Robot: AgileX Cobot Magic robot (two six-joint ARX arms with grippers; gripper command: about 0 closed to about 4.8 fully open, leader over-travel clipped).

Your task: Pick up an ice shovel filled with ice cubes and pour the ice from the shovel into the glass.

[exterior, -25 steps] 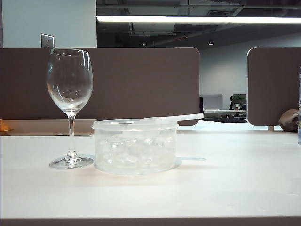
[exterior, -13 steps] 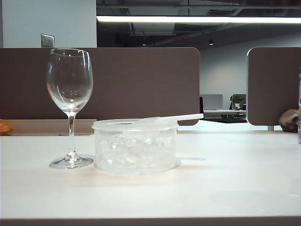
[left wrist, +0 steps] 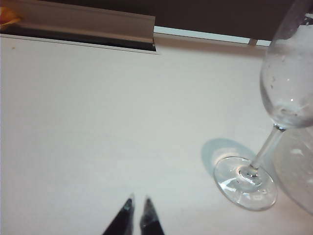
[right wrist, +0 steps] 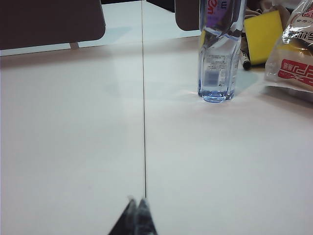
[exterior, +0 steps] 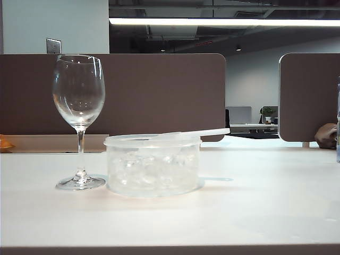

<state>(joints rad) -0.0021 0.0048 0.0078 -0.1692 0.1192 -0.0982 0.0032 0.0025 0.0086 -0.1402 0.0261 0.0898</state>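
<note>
An open-plan office: brown desk partitions [exterior: 159, 93] stand at twelve o'clock behind the white table [exterior: 255, 202], a monitor [exterior: 238, 115] beyond, strip lighting [exterior: 223, 22] under exposed ceiling.

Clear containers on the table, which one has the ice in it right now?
The squat round plastic tub, with the ice cubes inside and the ice shovel lying across its rim. The tall stemmed glass beside it stands empty.

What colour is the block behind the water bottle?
Yellow. The block shows best in the right wrist view, beside the water bottle.
</note>
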